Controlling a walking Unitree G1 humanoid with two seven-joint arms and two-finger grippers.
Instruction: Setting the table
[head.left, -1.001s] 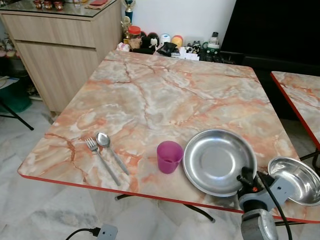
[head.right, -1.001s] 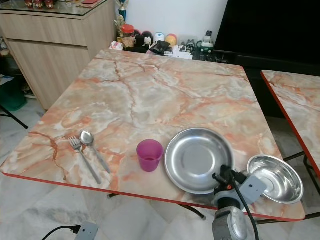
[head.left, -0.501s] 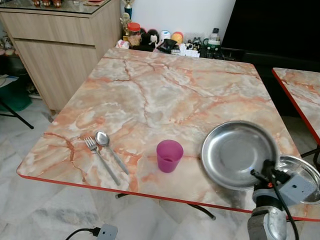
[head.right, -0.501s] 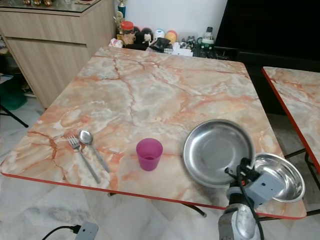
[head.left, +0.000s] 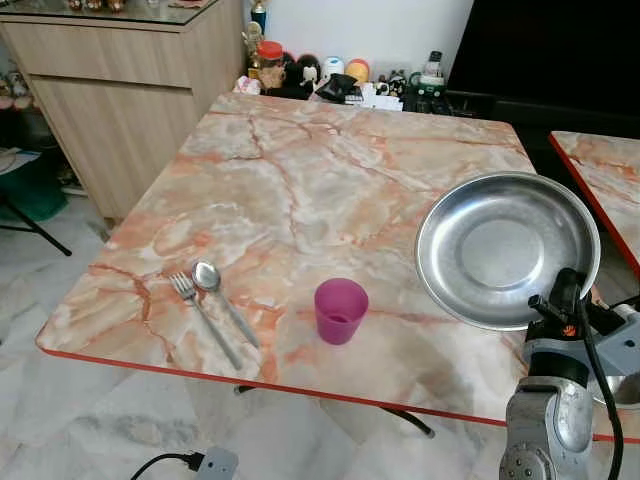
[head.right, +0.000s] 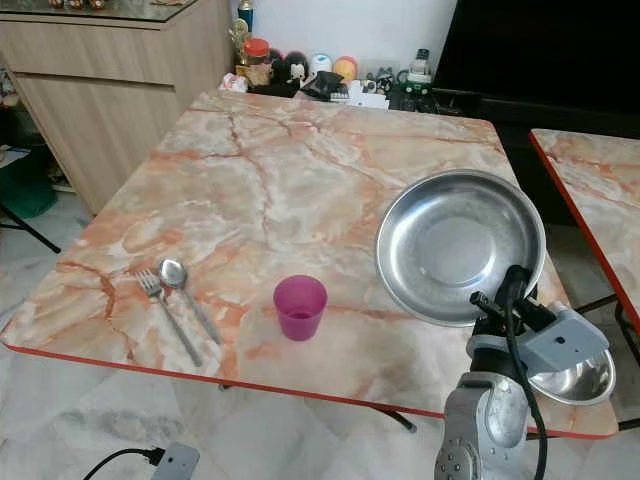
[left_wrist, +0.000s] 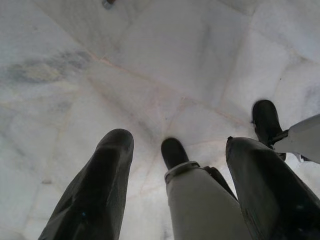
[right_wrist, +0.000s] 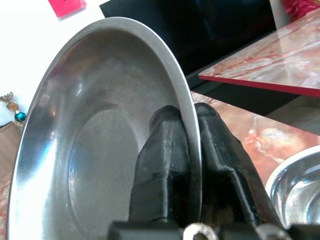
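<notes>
The right claw (right_wrist: 192, 145) is clamped on the rim of the plate (head.left: 508, 250), one black finger on the inside face and one behind it. The plate is lifted off the desk (head.left: 330, 190) and tilted up, its hollow facing the robot, hanging over the desk's near right corner. Behind the wrist, a steel bowl (head.right: 575, 375) sits right at that corner, close to the red edge; most of it is hidden by the arm.

The cup (head.left: 341, 311) stands upright near the front edge, a bit right of the middle and well clear of the plate. The fork (head.left: 203, 318) and spoon (head.left: 222, 300) lie side by side near the front left corner, angled, handles pointing toward the front edge. There is a clear gap between their handles.

The whole middle and back of the desk is bare marble pattern, open all the way to a row of jars and clutter (head.left: 330, 80) at the far edge against the wall. A wooden cabinet (head.left: 120, 90) stands off the back left corner, with a strip of floor between. A second desk (head.left: 600, 170) sits to the right across a narrow gap.

The left claw (left_wrist: 175, 200) hangs low over the tiled floor (left_wrist: 150, 65), fingers spread apart, holding nothing.
</notes>
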